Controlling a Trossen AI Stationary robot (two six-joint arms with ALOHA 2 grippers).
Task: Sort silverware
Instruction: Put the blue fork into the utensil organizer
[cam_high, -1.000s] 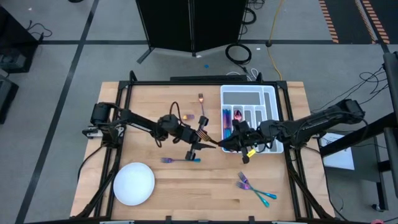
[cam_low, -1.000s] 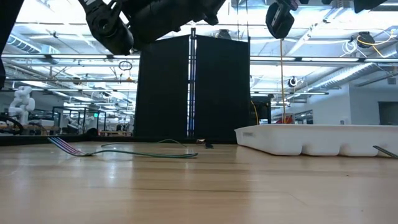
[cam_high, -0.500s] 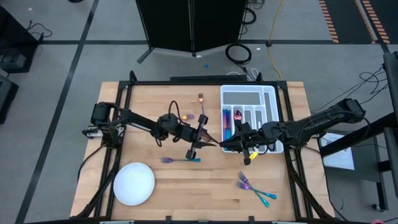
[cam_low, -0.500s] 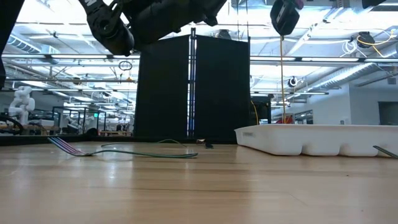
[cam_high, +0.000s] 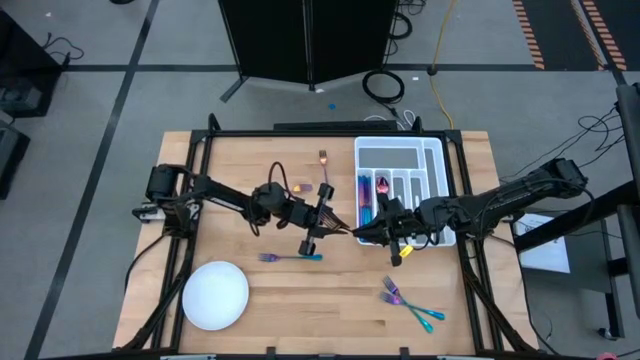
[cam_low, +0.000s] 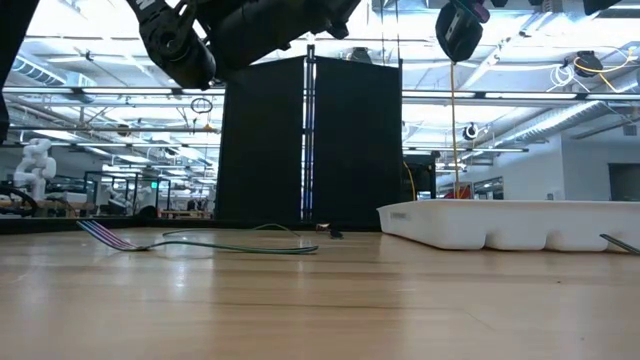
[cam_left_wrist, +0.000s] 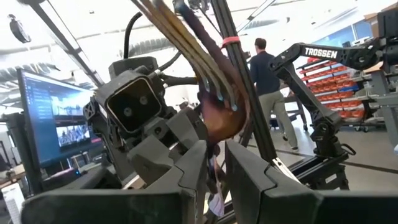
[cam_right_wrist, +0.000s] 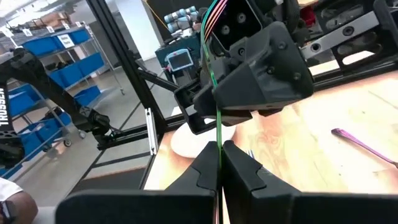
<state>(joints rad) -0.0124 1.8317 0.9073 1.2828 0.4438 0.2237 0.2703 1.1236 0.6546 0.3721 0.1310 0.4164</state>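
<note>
One piece of silverware, a pinkish iridescent fork (cam_left_wrist: 214, 115), hangs in the air over the table's middle between both grippers. My left gripper (cam_high: 338, 224) reaches in from the left and my right gripper (cam_high: 360, 234) from the right, only the right one shut on it. Its tines (cam_left_wrist: 186, 43) stick out past my left fingers. Another fork (cam_high: 290, 257) lies flat on the wood just nearer the front edge, also seen in the low view (cam_low: 110, 237). More pieces lie near the far edge (cam_high: 323, 160) and at the front right (cam_high: 410, 303). My left gripper holds its two fingers part open at the fork just below its tines (cam_left_wrist: 216, 135), coming in about level from the table's left. The fork is lifted clear of the table. My right gripper pinches the slim handle (cam_right_wrist: 217, 140) edge-on between its two shut fingers, coming in level from the table's right. The handle runs across its fingers.
The white divided tray (cam_high: 432, 160) stands at the far right, with several pieces in its slots (cam_high: 364, 195). A round white plate (cam_high: 215, 295) sits at the front left. A small object (cam_high: 299, 188) lies by the left arm.
</note>
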